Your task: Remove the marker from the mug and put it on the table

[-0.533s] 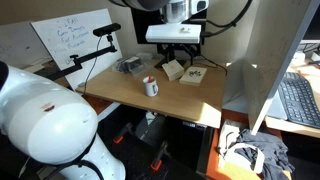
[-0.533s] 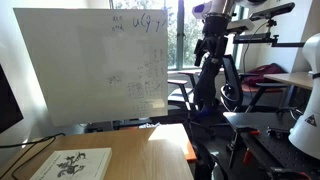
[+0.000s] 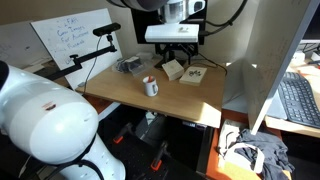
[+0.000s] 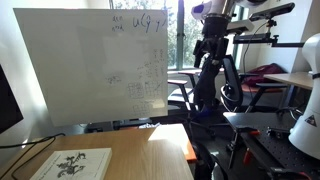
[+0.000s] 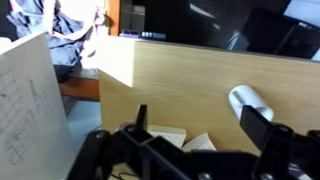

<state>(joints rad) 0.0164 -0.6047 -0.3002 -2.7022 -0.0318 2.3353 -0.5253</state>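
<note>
Your gripper (image 5: 198, 125), jaws spread wide, hangs high, short of the tan boxes (image 3: 180, 72) at the back of the table (image 3: 195, 98); the mug (image 3: 150, 88), marker (image 3: 147, 80) inside, stands apart on open tabletop. Only an exterior view shows the marker; the wrist view shows the mug just beside one finger (image 5: 257, 122).

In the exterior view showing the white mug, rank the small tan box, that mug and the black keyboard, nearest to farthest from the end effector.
1. Small tan box, toward the back of the table.
2. White mug, out toward the camera.
3. Black keyboard, far off at the picture's edge.
</note>
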